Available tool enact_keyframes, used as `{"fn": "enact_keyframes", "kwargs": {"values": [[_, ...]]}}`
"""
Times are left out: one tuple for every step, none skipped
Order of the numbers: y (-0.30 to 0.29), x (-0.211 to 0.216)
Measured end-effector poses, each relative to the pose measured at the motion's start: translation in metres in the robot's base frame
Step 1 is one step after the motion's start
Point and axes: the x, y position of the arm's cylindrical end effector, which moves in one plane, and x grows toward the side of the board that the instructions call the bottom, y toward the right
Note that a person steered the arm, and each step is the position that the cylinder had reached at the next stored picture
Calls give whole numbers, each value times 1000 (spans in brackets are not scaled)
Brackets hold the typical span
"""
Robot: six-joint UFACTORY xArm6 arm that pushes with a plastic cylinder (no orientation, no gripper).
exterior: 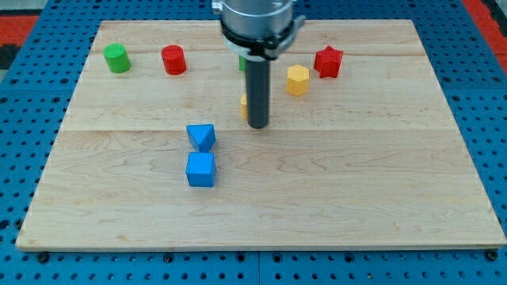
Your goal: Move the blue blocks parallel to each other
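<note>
Here blue triangle (pixel 201 136) points down at blue cube (pixel 200 169)

The pale wooden board (pixel 333 198) carries 8 visible blocks. Near the view's top lie a green cylinder (pixel 116 58), a red cylinder (pixel 173 60), a yellow hexagon (pixel 297 80) and a red star (pixel 328 62). Green (pixel 242 63) and yellow (pixel 244 105) slivers peek from behind the rod. Left of centre, a blue triangular block (pixel 201 136) sits just above a blue cube (pixel 200 169).

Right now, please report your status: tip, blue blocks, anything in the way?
My tip right of and above blue triangle. Blue cube just below it. Path clear.
</note>
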Motion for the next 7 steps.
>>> {"fn": "enact_keyframes", "kwargs": {"values": [[-30,44],[-83,49],[-81,49],[-83,47],[-87,32],[-53,62],[-47,110]]}}
